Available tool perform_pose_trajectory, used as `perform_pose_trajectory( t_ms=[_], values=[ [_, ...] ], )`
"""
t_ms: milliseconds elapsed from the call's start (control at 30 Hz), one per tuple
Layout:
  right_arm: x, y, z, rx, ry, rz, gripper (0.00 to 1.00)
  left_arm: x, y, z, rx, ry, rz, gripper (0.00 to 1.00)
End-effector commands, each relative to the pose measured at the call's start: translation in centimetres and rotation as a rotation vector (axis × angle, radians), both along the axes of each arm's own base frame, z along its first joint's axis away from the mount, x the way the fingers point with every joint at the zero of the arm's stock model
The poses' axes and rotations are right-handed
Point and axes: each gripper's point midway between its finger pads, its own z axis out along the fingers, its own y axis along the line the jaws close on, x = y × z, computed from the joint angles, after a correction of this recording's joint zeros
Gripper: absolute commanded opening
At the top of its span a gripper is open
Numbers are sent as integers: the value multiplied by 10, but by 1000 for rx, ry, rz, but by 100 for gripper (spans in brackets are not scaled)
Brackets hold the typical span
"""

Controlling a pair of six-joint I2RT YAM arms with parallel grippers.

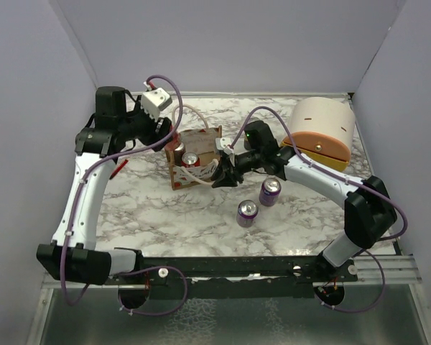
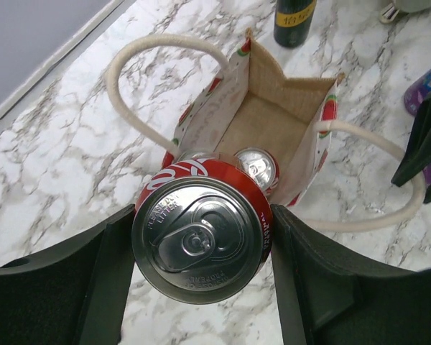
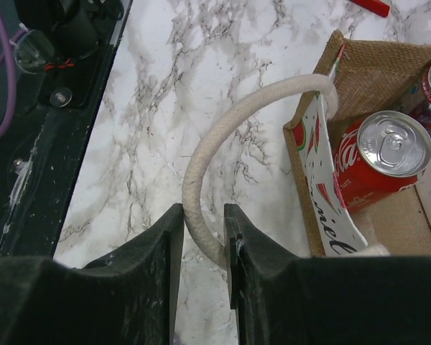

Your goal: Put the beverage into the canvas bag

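Observation:
The canvas bag (image 1: 194,169) stands open at mid-table, tan inside, with a white watermelon panel (image 3: 323,180). My left gripper (image 2: 201,241) is shut on a red cola can (image 2: 201,244), upright, held just above the bag's left edge. In the top view this gripper (image 1: 174,144) is at the bag's far-left corner. Another red can (image 2: 257,167) stands inside the bag and also shows in the right wrist view (image 3: 377,158). My right gripper (image 3: 203,223) is shut on the bag's white rope handle (image 3: 201,165), at the bag's right side (image 1: 220,176).
Two purple cans (image 1: 270,191) (image 1: 247,213) stand right of the bag, in front of my right arm. A peach-and-yellow domed container (image 1: 322,131) sits at the back right. A dark bottle (image 2: 294,21) stands beyond the bag. A small red object (image 1: 118,167) lies at the left.

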Motion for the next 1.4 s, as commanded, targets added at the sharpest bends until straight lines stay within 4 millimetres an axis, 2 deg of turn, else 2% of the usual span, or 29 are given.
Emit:
perform_pose_trajectory(
  t_ms=[0,233,500,700,900,1100,1167,1367],
  values=[
    [-3,3,13,48,-19,17,28,34,-31,32,-149,-100,-82,0],
    [-5,1,4,38,-11,9,26,56,-71,3,-134,-73,-177,0],
    [-6,1,0,34,1,16,25,70,-112,-25,-73,-90,-251,0],
    [-8,-2,1,39,-13,13,24,91,-110,-60,-5,-43,-219,0],
    [-12,-3,-2,43,-10,19,24,101,-107,-94,45,0,-202,0],
    [-15,-4,-4,48,-2,21,23,104,-105,-122,100,24,-197,0],
    [-15,-5,-5,49,-1,20,23,105,-102,-136,137,39,-194,0],
    [-15,-4,-5,48,2,21,23,104,-89,-161,250,67,-200,0]
  ],
)
